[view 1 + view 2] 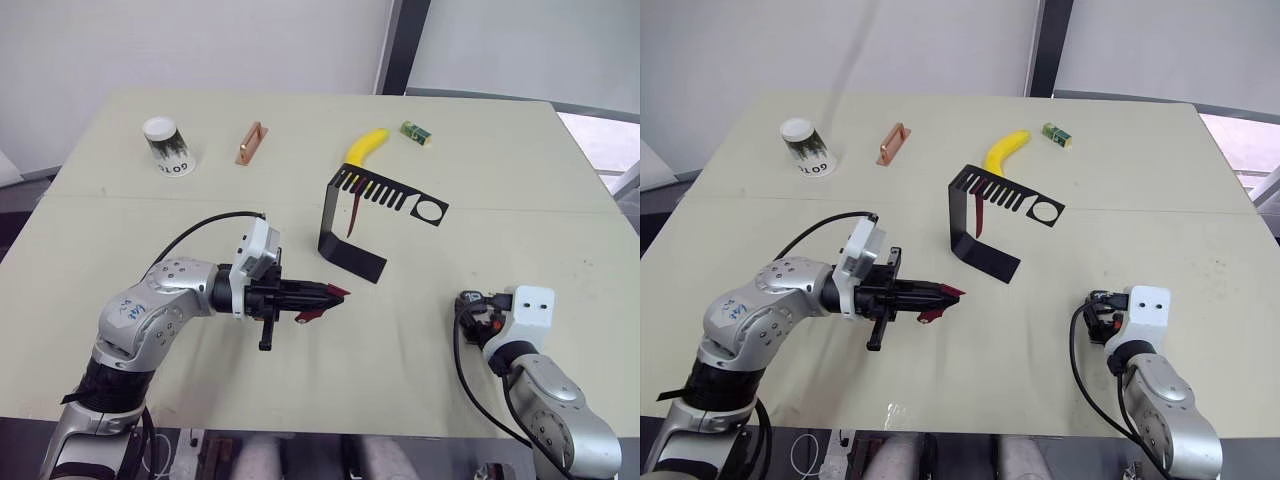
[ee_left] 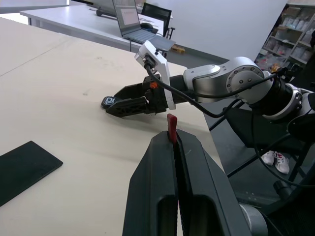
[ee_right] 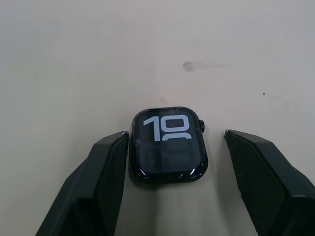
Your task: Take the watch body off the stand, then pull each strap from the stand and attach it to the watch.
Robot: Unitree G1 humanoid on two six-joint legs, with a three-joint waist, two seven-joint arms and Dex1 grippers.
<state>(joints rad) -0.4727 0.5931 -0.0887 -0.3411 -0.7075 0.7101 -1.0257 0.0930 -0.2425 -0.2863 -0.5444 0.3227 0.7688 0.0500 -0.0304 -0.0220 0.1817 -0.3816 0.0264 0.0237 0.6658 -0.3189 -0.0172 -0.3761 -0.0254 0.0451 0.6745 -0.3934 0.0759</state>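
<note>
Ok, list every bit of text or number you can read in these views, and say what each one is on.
"10" on the screen of the watch body, lying on the table between the right gripper jaws; a second row of digits below is cut off.
"GO TO", printed upside down on the white cup.
The small green block has a label too small to read.

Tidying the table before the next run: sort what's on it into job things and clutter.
Job things: watch, between the open right gripper fingers; stand; strap hanging on it; strap in left gripper.
Clutter: cup, copper bar, banana, green block.
</note>
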